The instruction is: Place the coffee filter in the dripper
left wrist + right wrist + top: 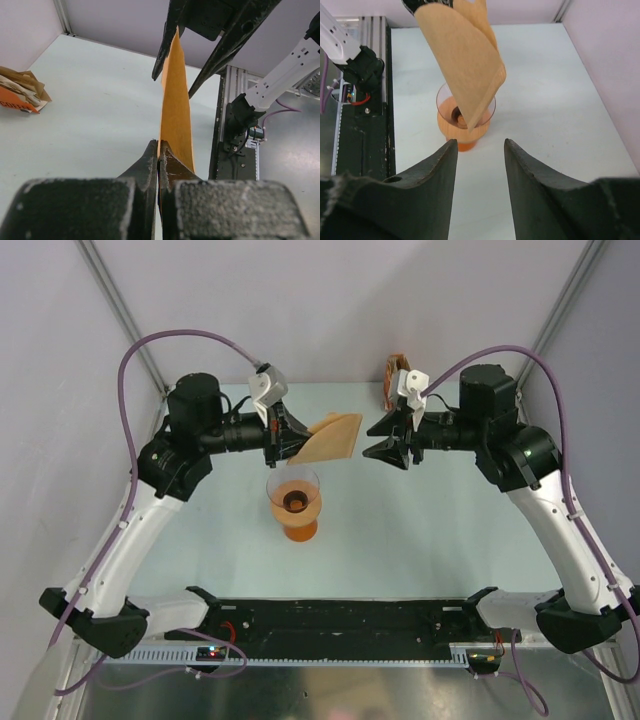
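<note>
Pinching the coffee filter (335,437) flat by one edge, the left gripper (288,436) holds it in the air above and just behind the dripper (310,502), while the right gripper (388,443) faces the filter's free edge with jaws spread, probably to open the cone.

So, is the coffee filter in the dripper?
Out. The left gripper holds the coffee filter in the air; the dripper holds no paper.

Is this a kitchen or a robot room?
Probably a robot lab test bench, not a kitchen. Two robot arms are bolted to a white table with plain walls and metal frame rails. The left end effector grips a coffee filter near a dripper, like practice props.
</note>
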